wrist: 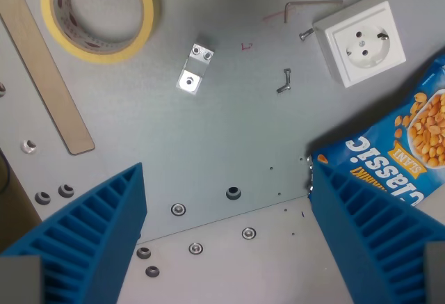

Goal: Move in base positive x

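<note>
Right now the gripper (226, 227) hangs empty, fingers wide apart, above the metal table (229, 144); next, probably, a plain slide along x.

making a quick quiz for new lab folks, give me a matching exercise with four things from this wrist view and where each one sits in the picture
Things:
1. tape roll
2. wall socket
3. peanut bag
4. metal bracket

Places:
A. right edge of the wrist view, next to the blue finger on that side
B. top left corner
C. upper middle, between the tape and the socket
D. upper right, by the Allen key

Pairs: 1-B, 2-D, 3-A, 4-C
</note>
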{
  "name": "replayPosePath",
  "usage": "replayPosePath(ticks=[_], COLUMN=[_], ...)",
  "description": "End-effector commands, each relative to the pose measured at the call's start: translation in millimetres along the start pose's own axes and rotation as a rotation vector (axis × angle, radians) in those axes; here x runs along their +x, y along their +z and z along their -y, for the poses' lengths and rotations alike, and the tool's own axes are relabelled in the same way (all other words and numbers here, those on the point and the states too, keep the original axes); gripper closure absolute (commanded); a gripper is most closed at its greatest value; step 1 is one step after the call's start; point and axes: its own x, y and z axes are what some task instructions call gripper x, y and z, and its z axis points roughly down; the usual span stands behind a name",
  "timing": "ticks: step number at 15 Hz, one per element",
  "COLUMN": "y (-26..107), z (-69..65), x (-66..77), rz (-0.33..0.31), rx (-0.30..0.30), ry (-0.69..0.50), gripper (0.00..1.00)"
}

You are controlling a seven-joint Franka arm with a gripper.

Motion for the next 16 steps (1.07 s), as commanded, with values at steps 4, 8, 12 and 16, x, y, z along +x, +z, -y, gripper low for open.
replayPosePath(ticks=[4, 8, 12, 16], y=[-2.7, -2.3, -1.2, 0.2], z=[10.8, 21.7, 32.3, 42.8], x=[19.7, 39.7, 59.7, 79.7], rz=[-0.005, -0.005, -0.005, -0.005], rx=[0.001, 0.001, 0.001, 0.001], ry=[0.000, 0.000, 0.000, 0.000], gripper=[0.00, 0.00, 0.00, 0.00])
